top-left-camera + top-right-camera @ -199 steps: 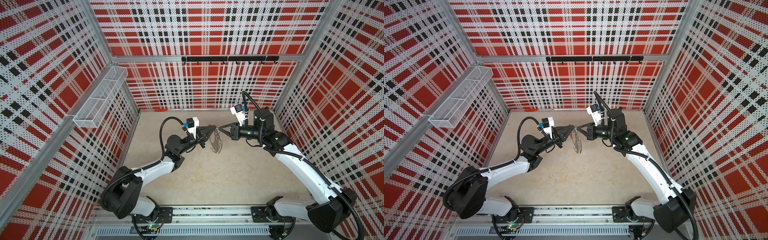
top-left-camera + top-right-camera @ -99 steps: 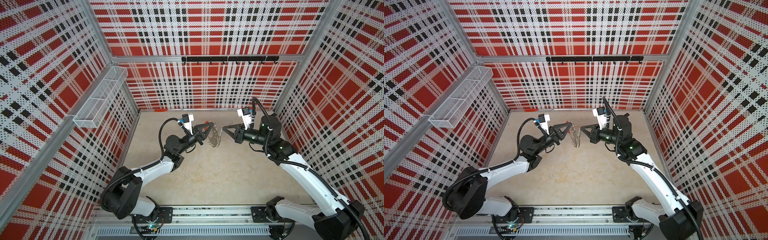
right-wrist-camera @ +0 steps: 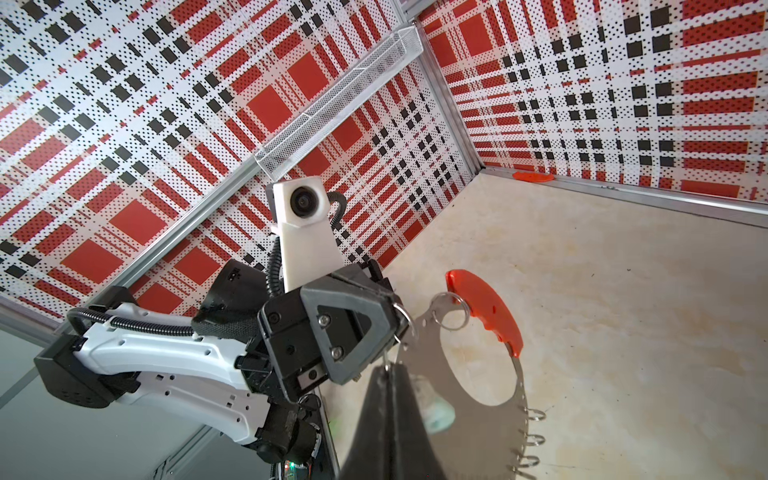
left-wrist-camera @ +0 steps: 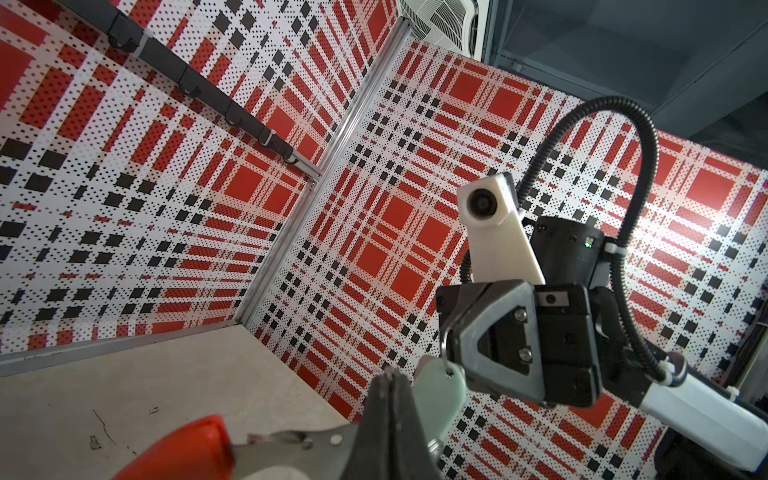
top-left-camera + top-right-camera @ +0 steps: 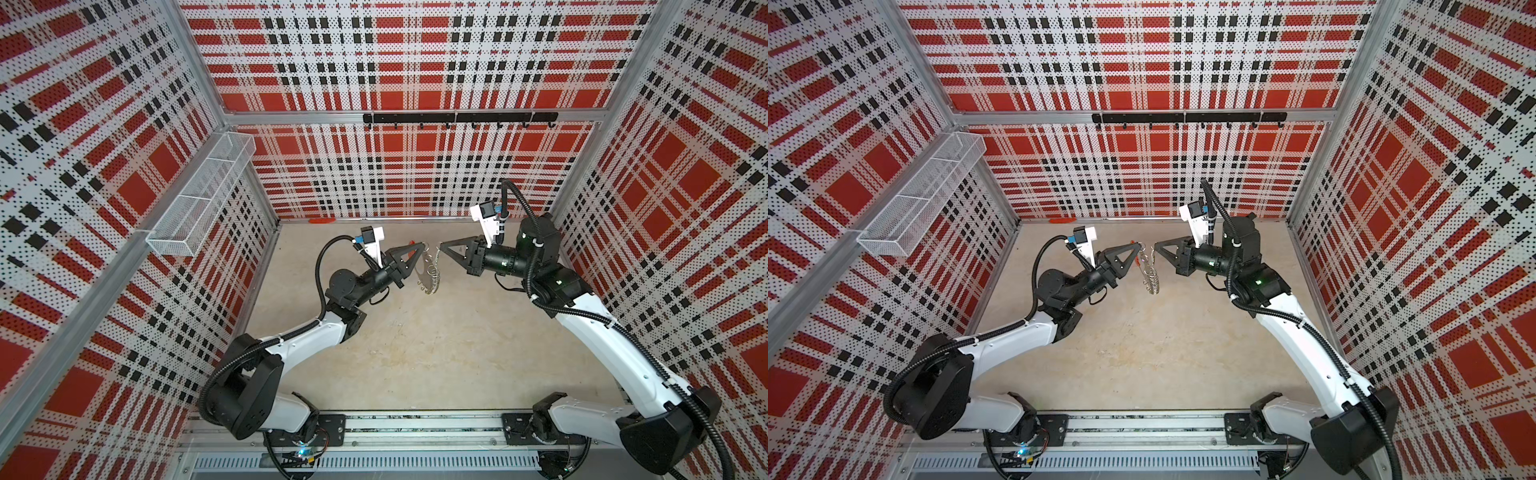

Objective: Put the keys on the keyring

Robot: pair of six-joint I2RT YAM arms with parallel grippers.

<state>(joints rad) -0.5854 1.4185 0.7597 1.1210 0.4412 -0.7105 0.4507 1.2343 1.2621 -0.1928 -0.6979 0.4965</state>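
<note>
The keyring [image 5: 428, 272] is a grey metal hoop with a red segment [image 3: 486, 316] and small wire loops along its edge [image 3: 532, 440]. It hangs above the floor in both top views. My left gripper [image 5: 422, 249] is shut on one of its small wire loops. Facing it tip to tip, my right gripper [image 5: 442, 248] is shut on the thin wire ring [image 4: 445, 353] that runs through the keys' pale teal tag [image 4: 440, 395]. In the right wrist view the tag [image 3: 436, 409] lies against the hoop behind my fingers [image 3: 374, 419]. The key's metal blade is hidden.
A white wire basket [image 5: 199, 199] hangs on the left wall and a black hook rail [image 5: 457, 118] runs along the back wall. An orange-red strip [image 5: 322, 221] lies at the foot of the back wall. Beige floor [image 5: 436, 353] spreads below both arms.
Both grippers, still tip to tip, have risen a little with the keyring. The right gripper has risen more than the left.
</note>
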